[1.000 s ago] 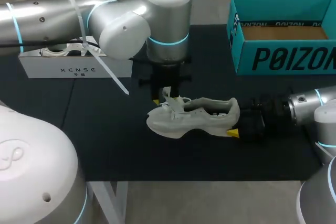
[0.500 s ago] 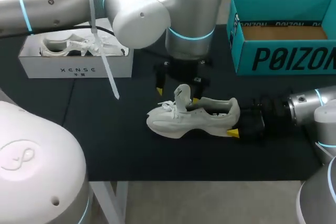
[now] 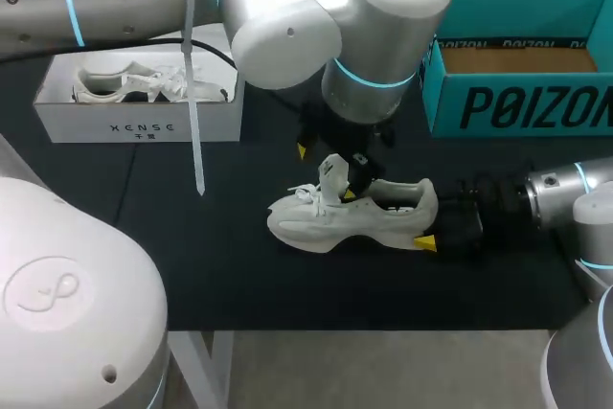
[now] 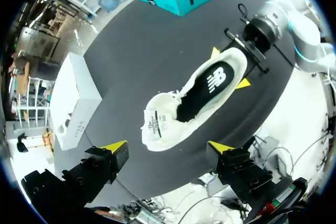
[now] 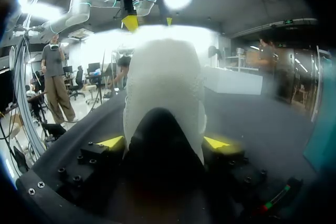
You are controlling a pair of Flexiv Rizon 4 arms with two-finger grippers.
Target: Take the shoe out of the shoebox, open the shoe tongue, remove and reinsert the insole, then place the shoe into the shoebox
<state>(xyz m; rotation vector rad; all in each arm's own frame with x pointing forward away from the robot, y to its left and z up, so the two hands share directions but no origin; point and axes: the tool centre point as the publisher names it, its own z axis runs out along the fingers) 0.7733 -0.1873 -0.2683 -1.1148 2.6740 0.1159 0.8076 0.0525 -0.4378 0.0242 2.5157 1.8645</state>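
My right end effector [image 5: 164,142] was clenched on the heel of the white shoe [image 3: 356,218], with one yellow tip pressed on each side of the heel. It held the shoe upright on its sole on the black worktop [image 3: 192,256], and the toe pointed towards my left side. My left end effector [image 4: 168,146] hung above the front half of the shoe. It was released, with its two fingers spread wide, and it held nothing. Under it the tongue [image 4: 153,125] stood up out of the opening, and the loose laces lay just beside the tongue. The dark insole [image 4: 202,90] lay inside the shoe, and I could see it from the heel up to the tongue. The teal shoebox [image 3: 517,107] stood open at the far right of the worktop, well apart from the shoe, and its brown floor was showing. At the far left stood a white box [image 3: 139,127] with a second shoe [image 3: 123,83] lying in it.
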